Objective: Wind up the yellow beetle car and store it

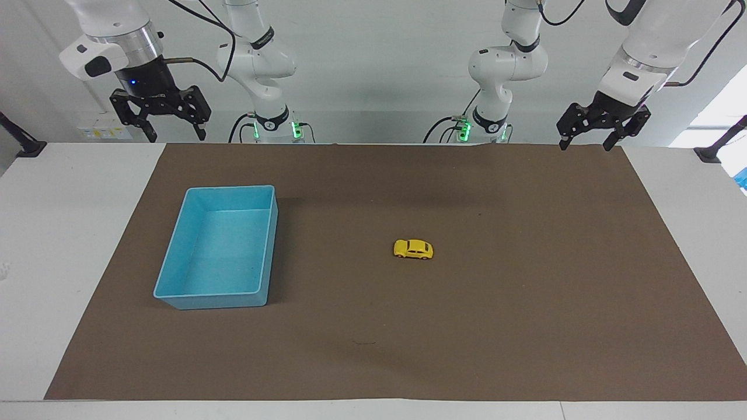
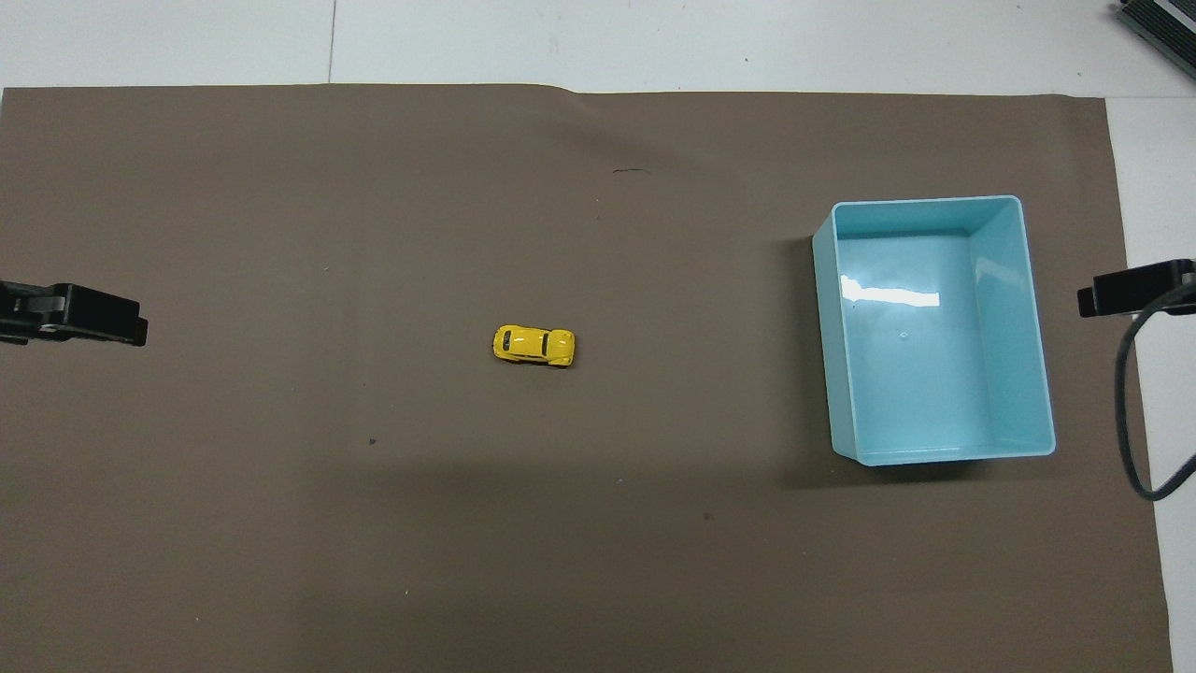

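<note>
You have the yellow beetle car (image 1: 414,249) standing on its wheels near the middle of the brown mat (image 1: 525,326) that covers most of the white tabletop (image 1: 52,245), its length running across the table from one arm's end to the other. In the overhead view the car (image 2: 533,345) sits close to the centre of the mat, and the blue tray (image 2: 934,329) lies at about 3 o'clock from it, well apart, toward the right arm's end of the table. The tray is empty, a rectangular bin with its long sides running away from the robots. Nothing touches the car. Your left pincer (image 1: 585,137) hangs in the air over the mat, at the left arm's end, with its fingers spread apart and nothing between them. Your right pincer (image 1: 175,131) hangs over the bare tabletop at the right arm's end, pointing down, its fingers likewise apart and holding nothing. In the facing view the car is at roughly 8 o'clock from the left pincer and the tray at about 5 o'clock from the right pincer. Both arms wait, clear of the car and the tray.
</note>
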`<state>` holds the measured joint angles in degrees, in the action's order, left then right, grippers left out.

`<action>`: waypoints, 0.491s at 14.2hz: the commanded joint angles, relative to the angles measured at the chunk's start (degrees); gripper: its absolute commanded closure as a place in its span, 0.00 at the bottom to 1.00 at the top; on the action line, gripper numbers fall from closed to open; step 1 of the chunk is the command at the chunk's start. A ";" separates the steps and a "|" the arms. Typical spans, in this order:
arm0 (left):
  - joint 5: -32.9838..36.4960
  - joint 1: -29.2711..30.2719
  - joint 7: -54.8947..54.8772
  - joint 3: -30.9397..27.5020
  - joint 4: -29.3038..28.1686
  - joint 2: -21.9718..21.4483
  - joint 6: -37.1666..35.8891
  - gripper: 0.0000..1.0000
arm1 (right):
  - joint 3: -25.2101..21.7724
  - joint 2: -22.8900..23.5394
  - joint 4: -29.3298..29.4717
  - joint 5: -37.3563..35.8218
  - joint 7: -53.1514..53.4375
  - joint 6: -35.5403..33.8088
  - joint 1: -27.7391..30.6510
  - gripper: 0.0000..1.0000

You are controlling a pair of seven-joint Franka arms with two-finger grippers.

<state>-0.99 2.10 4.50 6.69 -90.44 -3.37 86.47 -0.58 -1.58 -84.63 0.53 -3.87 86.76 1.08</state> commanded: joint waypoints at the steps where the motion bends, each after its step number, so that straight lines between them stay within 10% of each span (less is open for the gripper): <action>1: -0.77 -0.07 5.76 0.07 -1.93 -0.50 0.72 0.00 | -0.12 -0.17 0.17 1.06 1.14 -0.72 0.06 0.00; 7: -0.77 -1.21 15.96 0.25 -4.74 -0.32 2.30 0.00 | -0.12 -0.17 0.17 1.06 1.14 -0.72 0.06 0.00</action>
<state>-1.08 1.90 16.95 7.03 -92.82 -2.94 87.11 -0.58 -1.58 -84.63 0.53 -3.87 86.76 1.08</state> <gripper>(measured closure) 0.000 0.000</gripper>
